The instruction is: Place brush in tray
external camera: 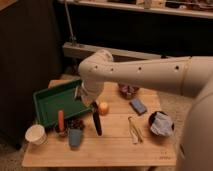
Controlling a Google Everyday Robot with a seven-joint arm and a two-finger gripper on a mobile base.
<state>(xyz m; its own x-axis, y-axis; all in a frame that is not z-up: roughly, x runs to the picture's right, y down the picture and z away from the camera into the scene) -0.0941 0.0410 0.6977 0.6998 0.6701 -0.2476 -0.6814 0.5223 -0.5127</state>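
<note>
Cup (36,134) at table (115,150) left edge; brush (96,120) hangs nearly upright over table, just right of green tray (50,102), top end pinched in gripper (90,102) by tray's right rim; bowl (128,90) farther back

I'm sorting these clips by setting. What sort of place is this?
Probably a robotics lab or workshop test area: a small wooden table set with assorted props like a green tray and tongs, metal shelving behind, and the robot's gripper holding a brush by the tray's edge.
</note>
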